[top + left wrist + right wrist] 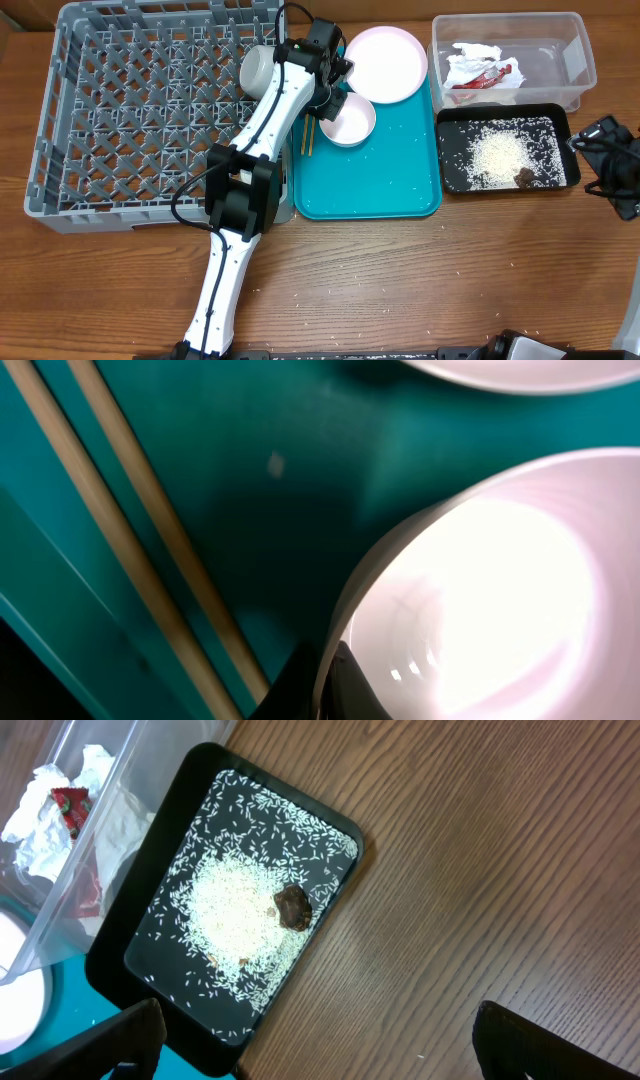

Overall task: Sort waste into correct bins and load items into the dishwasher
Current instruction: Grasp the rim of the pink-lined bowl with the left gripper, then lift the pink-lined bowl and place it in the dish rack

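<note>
Left wrist: glossy white bowl (pixel 480 600)

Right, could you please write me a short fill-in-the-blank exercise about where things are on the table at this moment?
1. The shallow tray holding the rice is ___ in colour.
2. The wrapper in the clear tub is ___ in colour.
3. The left gripper is at the rim of a white ___ on the teal tray.
4. The right gripper has its jaws ___.

Missing words: black; red; bowl; open
</note>
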Controlling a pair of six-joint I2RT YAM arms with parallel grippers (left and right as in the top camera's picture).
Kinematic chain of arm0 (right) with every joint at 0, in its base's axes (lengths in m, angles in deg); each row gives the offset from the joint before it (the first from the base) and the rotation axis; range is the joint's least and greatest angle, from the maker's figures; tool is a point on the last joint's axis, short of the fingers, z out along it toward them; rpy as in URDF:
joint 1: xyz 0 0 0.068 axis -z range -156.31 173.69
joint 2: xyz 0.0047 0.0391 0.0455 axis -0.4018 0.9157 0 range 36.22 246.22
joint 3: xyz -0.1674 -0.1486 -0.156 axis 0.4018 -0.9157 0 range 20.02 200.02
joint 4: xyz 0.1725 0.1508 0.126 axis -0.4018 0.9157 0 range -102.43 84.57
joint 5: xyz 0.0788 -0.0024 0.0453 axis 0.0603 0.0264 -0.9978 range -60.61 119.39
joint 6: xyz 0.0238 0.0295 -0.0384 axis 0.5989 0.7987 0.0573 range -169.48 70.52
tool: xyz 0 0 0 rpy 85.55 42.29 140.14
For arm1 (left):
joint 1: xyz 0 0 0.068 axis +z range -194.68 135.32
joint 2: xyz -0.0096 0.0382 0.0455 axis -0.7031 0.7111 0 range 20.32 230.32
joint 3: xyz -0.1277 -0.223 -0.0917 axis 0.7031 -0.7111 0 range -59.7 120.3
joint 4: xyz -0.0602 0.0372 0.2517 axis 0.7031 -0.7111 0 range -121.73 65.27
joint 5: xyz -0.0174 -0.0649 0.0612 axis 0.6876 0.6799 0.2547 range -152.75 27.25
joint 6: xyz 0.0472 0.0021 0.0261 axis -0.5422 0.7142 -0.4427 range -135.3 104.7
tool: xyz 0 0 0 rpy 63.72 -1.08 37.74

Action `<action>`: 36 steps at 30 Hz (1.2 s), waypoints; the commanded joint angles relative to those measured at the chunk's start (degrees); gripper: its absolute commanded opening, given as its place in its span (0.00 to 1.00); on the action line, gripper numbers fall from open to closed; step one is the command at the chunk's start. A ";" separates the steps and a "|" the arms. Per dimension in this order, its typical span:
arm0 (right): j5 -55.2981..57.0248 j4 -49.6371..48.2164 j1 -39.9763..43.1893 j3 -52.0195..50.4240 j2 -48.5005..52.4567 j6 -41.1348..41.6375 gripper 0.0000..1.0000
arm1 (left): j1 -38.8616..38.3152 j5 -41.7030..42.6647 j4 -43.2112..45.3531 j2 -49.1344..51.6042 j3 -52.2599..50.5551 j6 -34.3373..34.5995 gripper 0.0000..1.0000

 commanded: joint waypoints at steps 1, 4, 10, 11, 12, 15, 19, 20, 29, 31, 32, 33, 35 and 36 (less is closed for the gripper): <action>0.98 -0.11 0.22 0.79 0.17 0.24 1.00 | -0.11 0.63 -5.92 0.50 4.55 -0.26 0.04; 0.98 -0.11 0.22 0.79 0.17 0.24 1.00 | -0.11 1.68 -11.85 -1.90 11.52 -0.22 0.04; 0.98 -0.11 0.22 0.79 0.17 0.24 1.00 | 0.50 -4.68 -21.94 -11.19 22.91 2.43 0.04; 0.98 -0.11 0.22 0.79 0.17 0.24 1.00 | 0.79 -7.91 -23.30 -12.72 23.39 4.13 0.04; 0.98 -0.11 0.22 0.79 0.17 0.24 1.00 | 1.18 -13.55 -25.14 -14.75 23.52 7.37 0.04; 0.98 -0.13 0.22 0.79 0.17 0.24 1.00 | 1.88 -37.42 -30.97 -17.55 22.97 24.37 0.04; 0.98 -0.11 0.22 0.79 0.17 0.24 1.00 | 1.75 -47.80 -30.97 -17.59 18.32 36.33 0.04; 0.98 -0.11 0.22 0.79 0.17 0.24 1.00 | 1.77 -52.00 -30.97 -17.57 15.17 40.96 0.04; 0.98 -0.11 0.22 0.79 0.17 0.24 1.00 | 1.77 -72.41 -30.97 -17.55 -7.72 67.52 0.04; 0.98 -0.13 0.22 0.79 0.17 0.24 1.00 | 1.77 -73.75 -30.97 -17.55 -10.75 73.24 0.04; 0.98 -0.11 0.22 0.79 0.17 0.24 1.00 | 1.77 -74.10 -30.84 -17.55 -12.24 76.46 0.04; 0.98 -0.11 0.22 0.79 0.17 0.24 1.00 | 1.77 -74.66 -30.23 -17.55 -13.53 78.01 0.04; 0.98 -0.11 0.22 0.79 0.17 0.24 1.00 | 1.73 -77.05 -27.56 -17.40 -16.06 77.99 0.04; 0.98 -0.11 0.22 0.79 0.17 0.24 1.00 | 1.68 -78.42 -25.27 -17.40 -17.81 77.92 0.04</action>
